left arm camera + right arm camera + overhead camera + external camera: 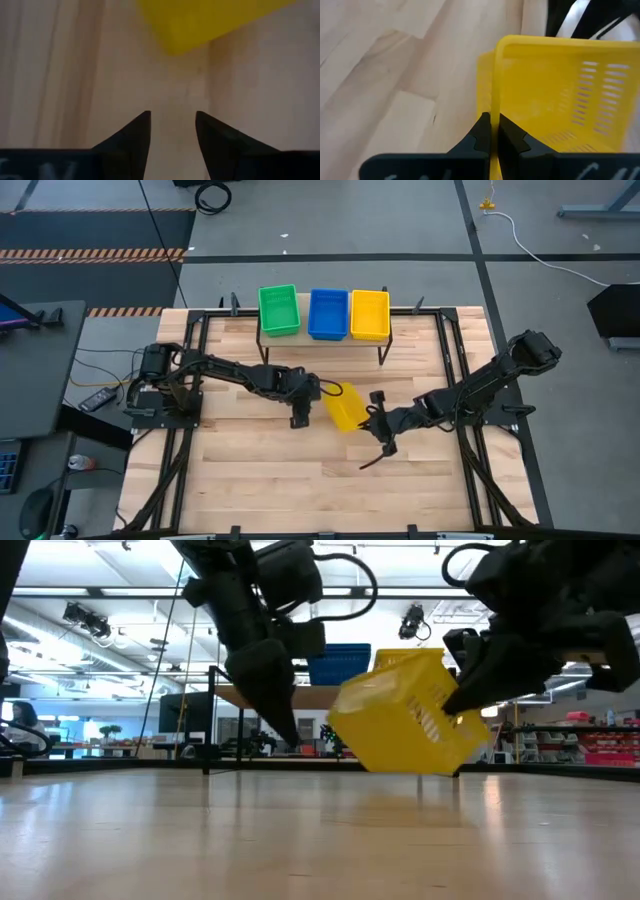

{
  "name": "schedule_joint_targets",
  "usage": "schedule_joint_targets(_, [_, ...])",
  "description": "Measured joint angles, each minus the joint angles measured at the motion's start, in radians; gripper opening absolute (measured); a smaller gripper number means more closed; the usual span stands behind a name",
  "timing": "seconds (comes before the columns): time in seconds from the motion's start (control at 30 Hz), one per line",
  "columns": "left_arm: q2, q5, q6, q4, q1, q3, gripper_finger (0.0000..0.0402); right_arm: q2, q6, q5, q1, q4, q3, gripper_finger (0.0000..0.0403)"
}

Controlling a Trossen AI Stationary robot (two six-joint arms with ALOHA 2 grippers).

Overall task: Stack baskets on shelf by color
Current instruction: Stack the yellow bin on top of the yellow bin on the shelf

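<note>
While the right pincer point(378, 423) pinches one wall of a tilted yellow perforated plastic basket point(346, 407) above the bench point(300, 490), the parted, empty left pincer point(299, 418) hangs just beside its opposite end.

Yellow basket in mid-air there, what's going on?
The right gripper is shut on the rim of a yellow basket and holds it tilted just above the table, mid-table in front of the shelf. The left gripper is open beside the basket, holding nothing. On the shelf sit green baskets, blue baskets and yellow baskets, side by side, one spot per colour. How many are in each spot is not clear.
</note>
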Motion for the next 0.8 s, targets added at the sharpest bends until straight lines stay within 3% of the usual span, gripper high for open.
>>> schedule_joint_targets(0.17, [0.000, -0.070, -0.047, -0.059, -0.001, 0.000, 0.0150, 0.000, 0.047, 0.004, 0.000, -0.052, 0.000, 0.0018])
schedule_joint_targets(0.43, [0.000, -0.094, -0.129, -0.117, -0.015, -0.001, 0.0141, -0.005, 0.135, 0.089, 0.000, -0.180, 0.003, 0.0018])
schedule_joint_targets(0.67, [0.000, -0.094, -0.129, -0.125, -0.048, -0.002, 0.0141, -0.005, 0.272, 0.083, 0.001, -0.523, 0.114, 0.0020])
schedule_joint_targets(0.8, [0.000, -0.097, -0.129, -0.125, -0.059, -0.002, 0.0140, -0.003, 0.297, 0.053, 0.001, -0.589, 0.160, 0.0035])
